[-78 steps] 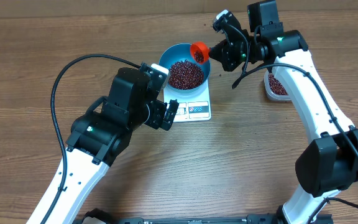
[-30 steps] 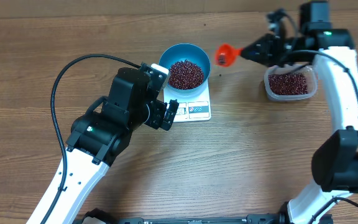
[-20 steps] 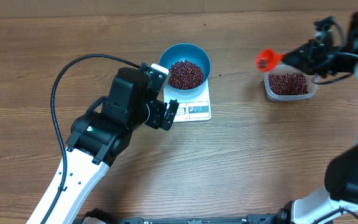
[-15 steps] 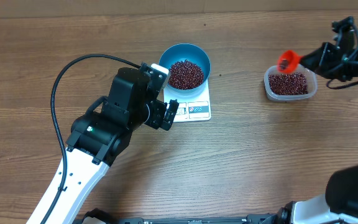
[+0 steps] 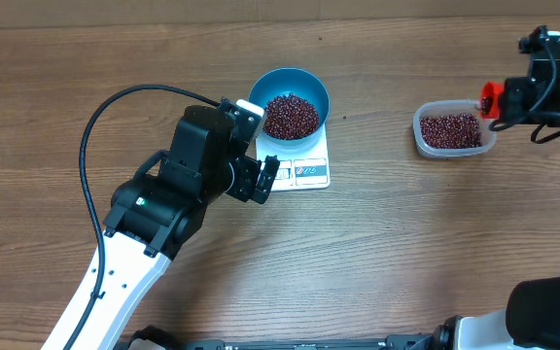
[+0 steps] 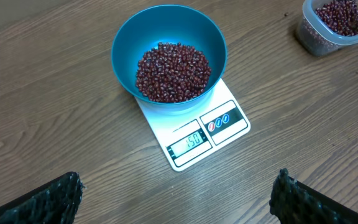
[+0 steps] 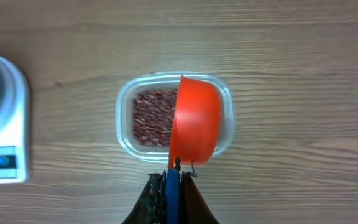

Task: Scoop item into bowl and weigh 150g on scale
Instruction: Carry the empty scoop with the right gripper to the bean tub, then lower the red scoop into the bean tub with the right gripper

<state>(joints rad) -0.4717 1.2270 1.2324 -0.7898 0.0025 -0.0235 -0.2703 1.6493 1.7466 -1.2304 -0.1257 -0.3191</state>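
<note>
The right gripper (image 7: 171, 182) is clamped shut on the thin blue handle of an orange scoop (image 7: 195, 121). In the wrist view the scoop hangs tipped on its side over the right half of a clear plastic tub (image 7: 124, 127), its outer shell toward the camera, so its contents cannot be seen. From overhead, the scoop (image 5: 491, 97) sits at the tub's right rim, near the far right corner of the bench (image 5: 377, 253). The tub (image 5: 419, 128) holds a layer of dark red-brown beans.

The left gripper (image 5: 266, 179) is spread fully open and holds nothing. It hovers just at the left side of the scale (image 5: 306, 158), its two dark fingertips (image 6: 53, 200) at the lower corners of its own camera's view.

The scale (image 6: 225, 127) lies flat near the middle of the bench's far edge, and its display reads 150. The blue bowl (image 6: 129, 43) stands on the scale's platform, overhanging it. The beans (image 6: 173, 71) lie heaped in the bowl's bottom.
</note>
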